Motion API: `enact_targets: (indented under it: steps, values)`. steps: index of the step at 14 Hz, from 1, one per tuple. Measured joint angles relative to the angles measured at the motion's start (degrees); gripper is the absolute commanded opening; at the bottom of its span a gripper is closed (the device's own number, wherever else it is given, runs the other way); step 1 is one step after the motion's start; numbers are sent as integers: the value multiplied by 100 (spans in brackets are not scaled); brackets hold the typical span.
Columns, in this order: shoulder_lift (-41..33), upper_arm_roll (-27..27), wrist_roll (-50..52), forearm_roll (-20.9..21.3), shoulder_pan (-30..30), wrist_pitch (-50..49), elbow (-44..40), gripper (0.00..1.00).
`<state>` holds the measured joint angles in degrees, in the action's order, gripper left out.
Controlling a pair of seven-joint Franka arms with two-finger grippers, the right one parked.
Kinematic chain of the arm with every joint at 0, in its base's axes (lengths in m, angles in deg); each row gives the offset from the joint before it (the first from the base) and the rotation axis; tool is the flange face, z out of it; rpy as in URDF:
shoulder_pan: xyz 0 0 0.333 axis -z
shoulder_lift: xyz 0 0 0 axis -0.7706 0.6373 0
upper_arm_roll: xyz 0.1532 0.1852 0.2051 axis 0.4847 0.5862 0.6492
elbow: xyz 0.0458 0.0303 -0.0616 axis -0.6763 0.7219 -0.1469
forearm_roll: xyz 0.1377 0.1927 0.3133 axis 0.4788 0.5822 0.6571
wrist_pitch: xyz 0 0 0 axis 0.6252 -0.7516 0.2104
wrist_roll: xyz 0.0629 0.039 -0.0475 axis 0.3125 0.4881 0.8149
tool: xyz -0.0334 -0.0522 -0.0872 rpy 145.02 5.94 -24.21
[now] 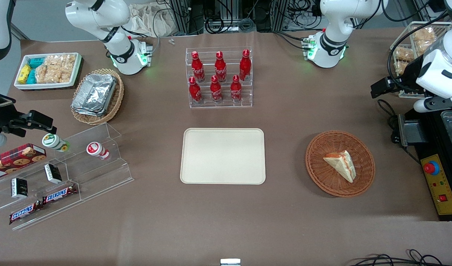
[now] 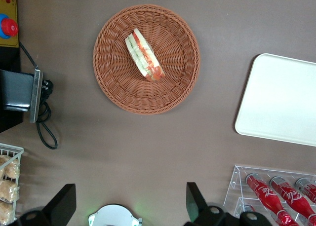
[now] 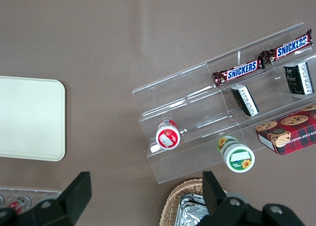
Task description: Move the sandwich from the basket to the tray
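In the basket (image 1: 316,162) lies the sandwich (image 1: 341,164); our wide-open, empty gripper (image 2: 129,202), up high nearby, should drop down and pinch its flat bread sides softly.

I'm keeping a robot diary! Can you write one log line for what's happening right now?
stage: before pickup | sandwich: in basket | tray: bare | gripper: open, above table, away from basket, holding nothing
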<state>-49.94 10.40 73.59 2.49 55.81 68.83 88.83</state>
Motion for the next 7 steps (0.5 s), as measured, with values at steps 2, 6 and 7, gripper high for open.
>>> enact_targets:
  steps: [2, 6, 7]
  values:
    - [23, 0, 0, 22, 5, 0, -31, 100]
    - [59, 0, 2, 31, 13, 0, -36, 100]
    - [108, 1, 14, 32, 13, 0, -35, 100]
